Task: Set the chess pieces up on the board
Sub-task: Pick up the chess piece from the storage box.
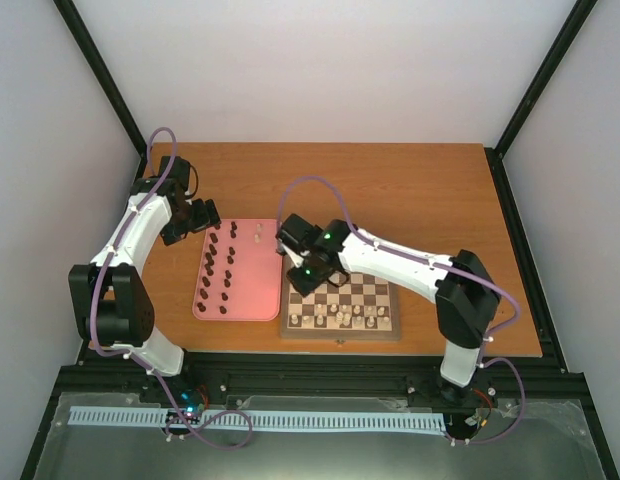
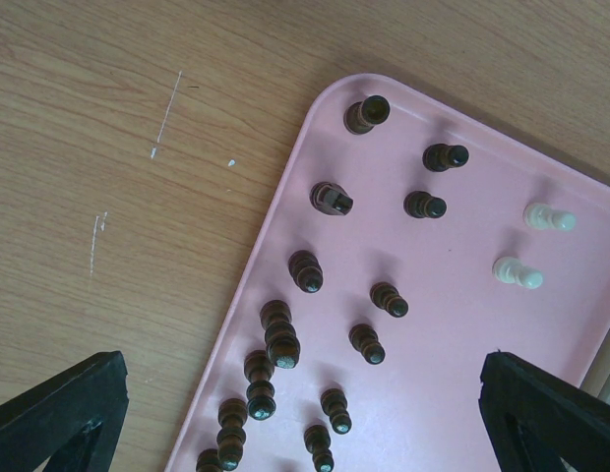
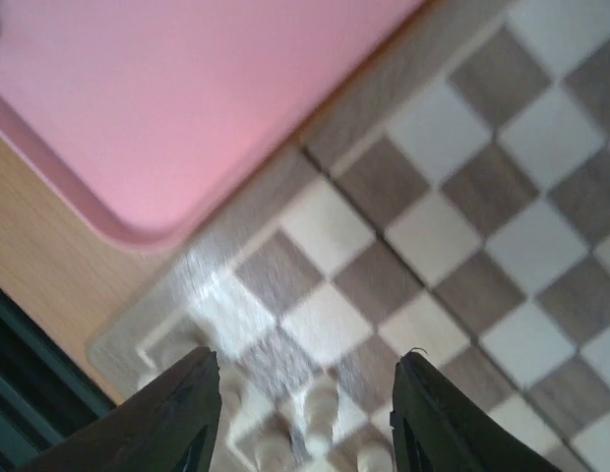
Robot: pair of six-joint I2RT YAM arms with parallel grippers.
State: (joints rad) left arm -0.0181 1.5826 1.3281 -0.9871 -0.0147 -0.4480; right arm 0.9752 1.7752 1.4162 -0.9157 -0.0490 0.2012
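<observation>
Pink and smooth with rounded corners, the tray (image 2: 462,324) lies on the wood-grain counter (image 2: 108,98), holding turned dark pegs (image 2: 307,270) and two cream ones (image 2: 549,217). The left jaws hang spread above it. The right jaws move released and empty above a corner of the checked board (image 1: 375,292).

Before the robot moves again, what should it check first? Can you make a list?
1. Right claw open: ok, jaws apart.
2. White pieces below them, free and standing on the board: ok.
3. Those pieces on their proper squares: cannot tell, too blurry.
4. Left claw open and empty: ok.
5. All white ones off the pink tray: not ok, two white pieces lie there.
6. Dark pieces on the board: not ok, they lie on the tray.
</observation>
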